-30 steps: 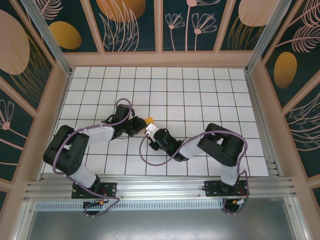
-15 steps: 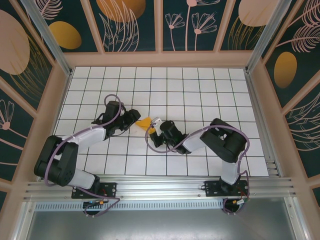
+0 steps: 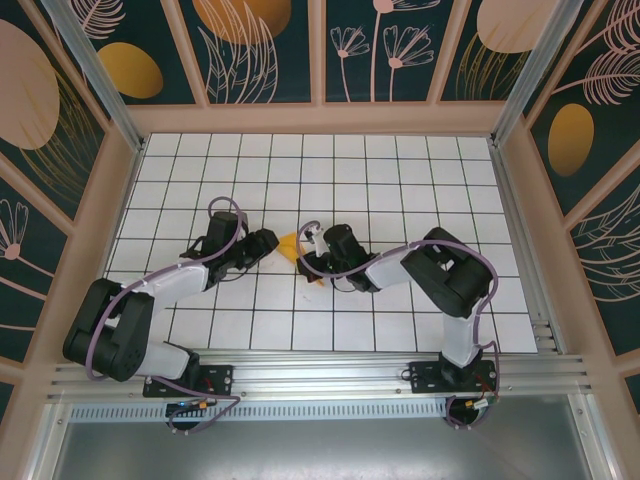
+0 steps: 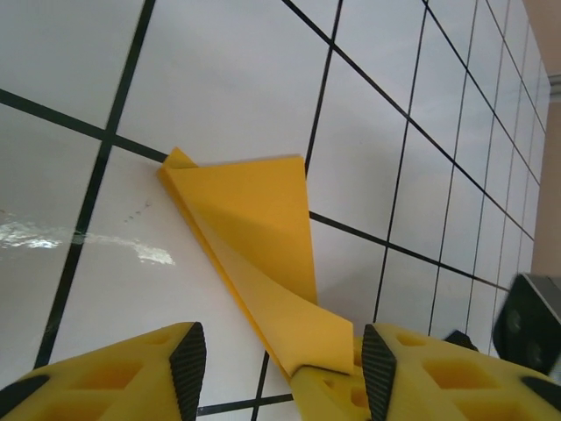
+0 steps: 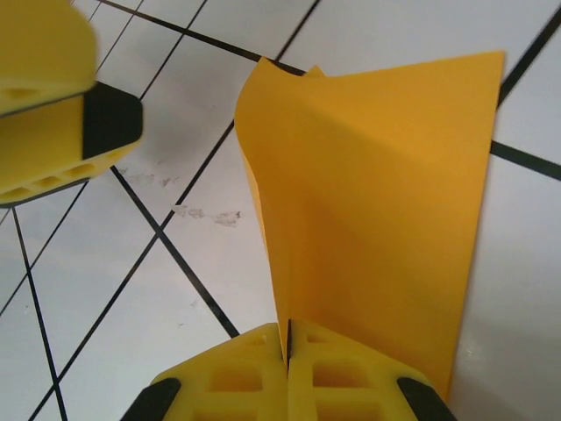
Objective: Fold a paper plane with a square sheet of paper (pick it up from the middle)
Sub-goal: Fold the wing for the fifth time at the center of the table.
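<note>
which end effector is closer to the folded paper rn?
Right. The right end effector is shut on the folded paper at its edge; the left end effector hangs open beside it.

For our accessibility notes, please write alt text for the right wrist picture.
The right claw, shut, pinches a folded orange-yellow paper by its near edge over a white table with black grid lines.

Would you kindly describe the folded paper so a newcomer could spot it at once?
On the white gridded table, look near the middle, where the two arms meet. The folded paper sits there, pinched in the right pincer: a thin, creased orange-yellow wedge, unlike the dark arms.
</note>
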`<state>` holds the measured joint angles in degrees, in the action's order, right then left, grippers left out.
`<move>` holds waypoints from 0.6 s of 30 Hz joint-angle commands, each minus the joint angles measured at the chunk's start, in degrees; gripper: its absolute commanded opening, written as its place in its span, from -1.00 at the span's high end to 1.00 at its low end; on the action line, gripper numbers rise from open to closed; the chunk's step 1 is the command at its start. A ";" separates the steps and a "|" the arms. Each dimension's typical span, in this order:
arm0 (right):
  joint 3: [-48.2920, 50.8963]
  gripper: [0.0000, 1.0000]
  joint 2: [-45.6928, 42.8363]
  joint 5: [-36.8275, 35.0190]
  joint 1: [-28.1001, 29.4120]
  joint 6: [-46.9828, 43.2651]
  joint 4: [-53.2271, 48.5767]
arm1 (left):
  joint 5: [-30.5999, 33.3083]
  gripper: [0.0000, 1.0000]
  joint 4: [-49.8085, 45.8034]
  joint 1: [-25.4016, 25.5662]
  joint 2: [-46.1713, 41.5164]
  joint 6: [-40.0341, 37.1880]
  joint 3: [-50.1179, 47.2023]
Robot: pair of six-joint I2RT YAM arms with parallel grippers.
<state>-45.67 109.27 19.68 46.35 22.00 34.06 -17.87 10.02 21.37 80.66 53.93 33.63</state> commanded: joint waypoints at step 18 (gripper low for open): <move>0.98 1.00 3.62 11.14 -6.13 17.90 7.59 | -8.75 0.41 14.62 2.26 7.17 -1.00 -0.40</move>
<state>-45.58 111.59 28.75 40.93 36.80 38.94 -25.17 21.17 23.22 86.43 53.58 32.67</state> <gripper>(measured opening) 0.048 0.295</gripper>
